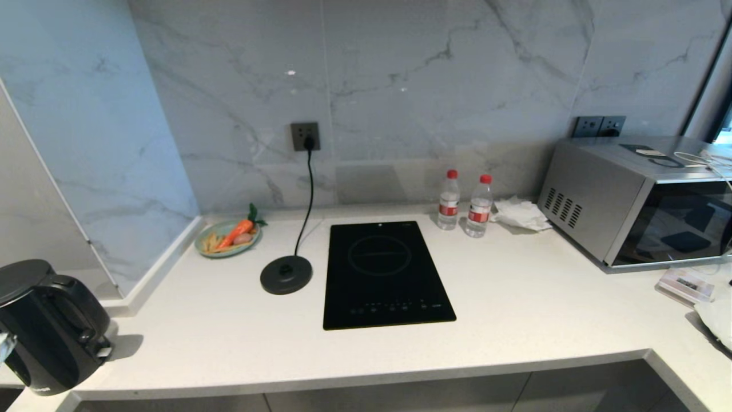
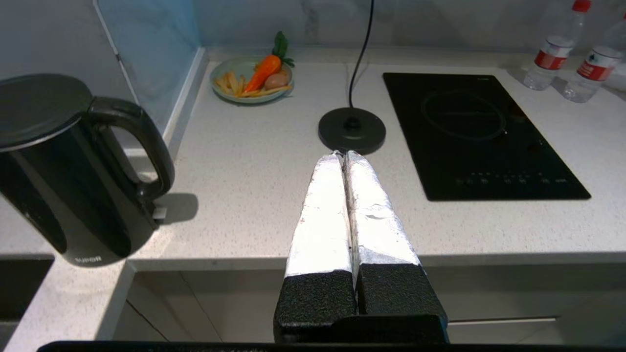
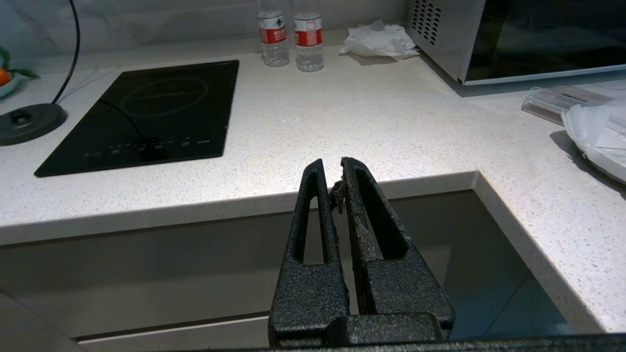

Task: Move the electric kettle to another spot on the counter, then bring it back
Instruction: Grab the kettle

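Kettle parked at the counter's left front corner, off its base.

A green plate (image 1: 227,240) at the back left is seen holding a carrot, fries and an egg; 2 capped water bottles (image 1: 464,206) are stood to the right of the hob's back edge. The electric kettle (image 1: 46,326) is stood upright on the counter (image 1: 229,337), handle turned toward the hob, well apart from the round base (image 1: 286,274). The left hand (image 2: 345,155) and right hand (image 3: 331,168) are pressed together, empty, before the counter's front edge.

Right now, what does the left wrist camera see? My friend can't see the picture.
The shut left gripper points over the white counter toward an empty kettle base. The black electric kettle stands off it, at the counter's corner near a plate of toy food.
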Robot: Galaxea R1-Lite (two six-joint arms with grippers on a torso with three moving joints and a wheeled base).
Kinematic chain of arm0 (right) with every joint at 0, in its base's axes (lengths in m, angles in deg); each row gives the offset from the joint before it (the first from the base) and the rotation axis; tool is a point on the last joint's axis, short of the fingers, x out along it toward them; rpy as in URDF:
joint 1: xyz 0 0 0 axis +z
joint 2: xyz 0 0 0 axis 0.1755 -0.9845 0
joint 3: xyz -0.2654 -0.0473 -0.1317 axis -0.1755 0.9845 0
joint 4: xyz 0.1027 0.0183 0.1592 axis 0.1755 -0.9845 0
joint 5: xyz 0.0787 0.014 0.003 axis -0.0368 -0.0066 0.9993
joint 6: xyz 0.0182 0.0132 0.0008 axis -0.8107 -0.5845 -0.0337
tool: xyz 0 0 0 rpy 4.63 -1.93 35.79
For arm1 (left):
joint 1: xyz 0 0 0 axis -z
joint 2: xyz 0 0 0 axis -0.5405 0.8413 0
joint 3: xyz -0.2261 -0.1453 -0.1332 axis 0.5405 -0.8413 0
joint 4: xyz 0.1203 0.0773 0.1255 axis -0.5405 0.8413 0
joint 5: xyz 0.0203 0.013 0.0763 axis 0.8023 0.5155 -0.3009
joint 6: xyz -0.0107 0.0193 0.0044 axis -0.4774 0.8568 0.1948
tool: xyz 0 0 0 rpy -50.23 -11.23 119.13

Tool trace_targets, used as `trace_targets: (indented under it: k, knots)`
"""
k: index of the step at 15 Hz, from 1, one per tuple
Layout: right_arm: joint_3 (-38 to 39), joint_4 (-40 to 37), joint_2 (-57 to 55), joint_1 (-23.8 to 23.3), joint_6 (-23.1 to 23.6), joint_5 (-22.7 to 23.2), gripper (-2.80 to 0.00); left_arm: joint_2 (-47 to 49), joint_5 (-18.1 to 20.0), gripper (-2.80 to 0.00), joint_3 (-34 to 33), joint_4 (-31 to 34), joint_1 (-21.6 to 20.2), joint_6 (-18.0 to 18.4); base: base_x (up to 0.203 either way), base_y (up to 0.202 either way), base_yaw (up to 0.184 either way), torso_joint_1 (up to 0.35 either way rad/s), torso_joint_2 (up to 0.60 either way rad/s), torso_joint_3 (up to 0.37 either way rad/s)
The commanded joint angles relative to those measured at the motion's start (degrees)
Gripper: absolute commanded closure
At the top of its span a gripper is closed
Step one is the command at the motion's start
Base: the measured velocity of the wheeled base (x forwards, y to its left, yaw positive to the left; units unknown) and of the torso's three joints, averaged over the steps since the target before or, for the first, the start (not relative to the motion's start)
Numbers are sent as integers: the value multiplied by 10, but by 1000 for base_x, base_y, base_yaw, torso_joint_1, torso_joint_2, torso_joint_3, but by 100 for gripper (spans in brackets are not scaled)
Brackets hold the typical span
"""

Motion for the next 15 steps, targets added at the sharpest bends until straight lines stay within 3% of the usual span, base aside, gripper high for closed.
trace_targets:
  k: [1, 8, 11, 13, 15]
  knots:
    - [0, 0, 0, 0, 0, 0, 0, 172, 0, 0, 30, -60, 0, -1, 0, 0, 0, 0, 0, 0]
    - [0, 0, 0, 0, 0, 0, 0, 475, -3, 0, 95, -307, 15, -4, 0, 0, 0, 0, 0, 0]
    - [0, 0, 0, 0, 0, 0, 0, 548, -6, 0, 117, -338, 30, -7, 0, 0, 0, 0, 0, 0]
    - [0, 0, 0, 0, 0, 0, 0, 584, 2, 0, 117, -368, -1, -13, 0, 0, 0, 0, 0, 0]
    - [0, 0, 0, 0, 0, 0, 0, 613, 40, 0, 112, -434, -51, -11, 0, 0, 0, 0, 0, 0]
